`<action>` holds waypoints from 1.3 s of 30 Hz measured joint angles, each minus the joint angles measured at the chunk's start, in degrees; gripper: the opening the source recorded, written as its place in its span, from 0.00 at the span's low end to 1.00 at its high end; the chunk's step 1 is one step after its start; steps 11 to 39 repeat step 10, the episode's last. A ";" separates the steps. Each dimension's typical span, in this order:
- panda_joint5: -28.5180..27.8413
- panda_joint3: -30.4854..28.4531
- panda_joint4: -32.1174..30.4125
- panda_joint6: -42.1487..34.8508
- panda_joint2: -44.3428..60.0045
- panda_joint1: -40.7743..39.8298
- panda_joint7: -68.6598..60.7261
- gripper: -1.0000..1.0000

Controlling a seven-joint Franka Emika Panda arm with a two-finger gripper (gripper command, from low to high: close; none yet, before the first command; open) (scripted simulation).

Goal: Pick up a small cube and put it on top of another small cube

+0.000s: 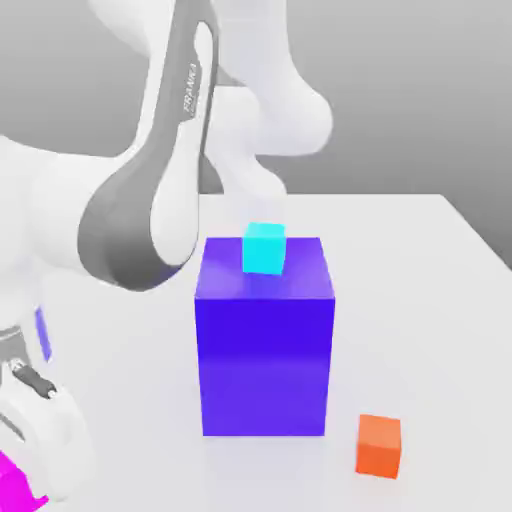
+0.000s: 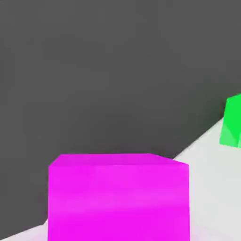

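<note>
Four small cubes are on show: one magenta cube [image 1: 12, 485] at the lower left corner of the exterior view, one cyan cube [image 1: 264, 248] atop the single big blue-violet block [image 1: 265, 350], one orange cube [image 1: 379, 445] lower right, one green cube [image 2: 231, 120]. The magenta one is plain, glossy and bright. Whether the gripper is open or closed, I cannot tell.

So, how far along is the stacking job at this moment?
Done: nothing is stacked by the arm yet. The pink cube is at the gripper at the exterior view's lower left, with no small cube beneath it. In hand: perhaps that cube, which is close in front of the hand camera, but I cannot tell whether the gripper is closed on it, so I cannot say if the pick is done. Left: with the cube gripped, carry it over and place it on another small cube, such as the orange cube.
</note>
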 joint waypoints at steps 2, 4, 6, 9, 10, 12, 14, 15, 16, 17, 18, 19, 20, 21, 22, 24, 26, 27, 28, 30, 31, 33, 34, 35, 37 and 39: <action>-0.40 -1.45 1.73 0.12 3.79 -2.17 -1.43 0.00; 0.60 -1.05 2.41 2.96 7.87 -3.26 -2.50 0.00; 1.02 -0.79 2.59 4.11 9.31 -3.58 -2.85 1.00; 1.02 -0.79 2.59 4.11 9.31 -3.58 -2.85 1.00; 1.02 -0.79 2.59 4.11 9.31 -3.58 -2.85 1.00; 1.02 -0.79 2.59 4.11 9.31 -3.58 -2.85 1.00; 1.02 -0.79 2.59 4.11 9.31 -3.58 -2.85 1.00; 1.02 -0.79 2.59 4.11 9.31 -3.58 -2.85 1.00; 1.02 -0.79 2.59 4.11 9.31 -3.58 -2.85 1.00; 1.02 -0.79 2.59 4.11 9.31 -3.58 -2.85 1.00; 1.02 -0.79 2.59 4.11 9.31 -3.58 -2.85 1.00; 1.02 -0.79 2.59 4.11 9.31 -3.58 -2.85 1.00; 1.02 -0.79 2.59 4.11 9.31 -3.58 -2.85 1.00; 1.02 -0.79 2.59 4.11 9.31 -3.58 -2.85 1.00; 1.02 -0.79 2.59 4.11 9.31 -3.58 -2.85 1.00; 1.02 -0.79 2.59 4.11 9.31 -3.58 -2.85 1.00; 1.02 -0.79 2.59 4.11 9.31 -3.58 -2.85 1.00; 1.02 -0.79 2.59 4.11 9.31 -3.58 -2.85 1.00; 1.02 -0.79 2.59 4.11 9.31 -3.58 -2.85 1.00; 1.02 -0.79 2.59 4.11 9.31 -3.58 -2.85 1.00; 1.02 -0.79 2.59 4.11 9.31 -3.58 -2.85 1.00; 1.02 -0.79 2.59 4.11 9.31 -3.58 -2.85 1.00; 1.02 -0.79 2.59 4.11 9.31 -3.58 -2.85 1.00; 1.02 -0.79 2.59 4.11 9.31 -3.58 -2.85 1.00; 1.02 -0.79 2.59 4.11 9.31 -3.58 -2.85 1.00; 1.02 -0.79 2.59 4.11 9.31 -3.58 -2.85 1.00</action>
